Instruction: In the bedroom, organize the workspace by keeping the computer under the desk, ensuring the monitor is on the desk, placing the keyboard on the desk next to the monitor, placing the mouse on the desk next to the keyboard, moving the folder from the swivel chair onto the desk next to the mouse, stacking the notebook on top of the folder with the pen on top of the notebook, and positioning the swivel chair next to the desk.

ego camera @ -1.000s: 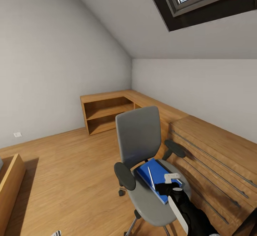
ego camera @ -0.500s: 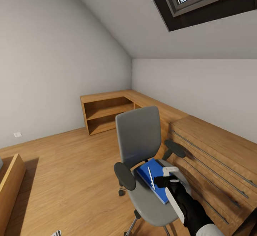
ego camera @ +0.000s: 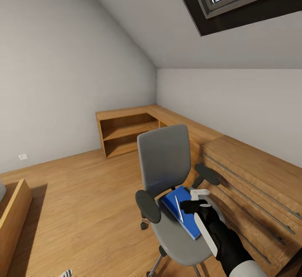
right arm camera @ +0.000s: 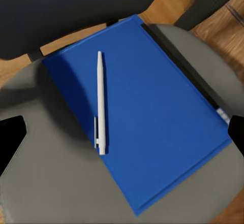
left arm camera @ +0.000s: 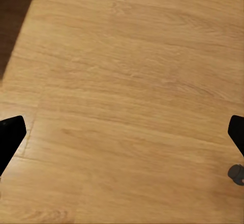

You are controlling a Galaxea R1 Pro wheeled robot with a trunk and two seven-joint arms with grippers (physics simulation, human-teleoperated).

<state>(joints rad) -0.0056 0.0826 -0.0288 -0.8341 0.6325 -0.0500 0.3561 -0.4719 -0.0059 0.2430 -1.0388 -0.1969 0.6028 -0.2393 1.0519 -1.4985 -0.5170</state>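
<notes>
The grey swivel chair (ego camera: 164, 159) stands in the middle of the head view, on the wooden floor. A flat blue cover (ego camera: 184, 212) lies on its seat; whether it is the folder or the notebook I cannot tell. The thin white pen (ego camera: 179, 208) rests on top of it. My right gripper (ego camera: 196, 199) hovers open just above the blue cover's right side. In the right wrist view the blue cover (right arm camera: 152, 127) and the pen (right arm camera: 100, 102) lie between the spread fingertips of the right gripper (right arm camera: 122, 137). My left gripper (left arm camera: 122, 142) is open over bare floor.
A light wooden drawer chest (ego camera: 251, 172) stands right of the chair, close to its armrest (ego camera: 207, 174). A low wooden corner shelf (ego camera: 126, 130) runs along the far walls. A wooden box edge (ego camera: 14, 214) sits at the left. A small grey round thing (left arm camera: 235, 173) lies on the floor.
My right gripper has crept forward and a little up over the chair seat, closer to the pen. The head view has shifted slightly.
</notes>
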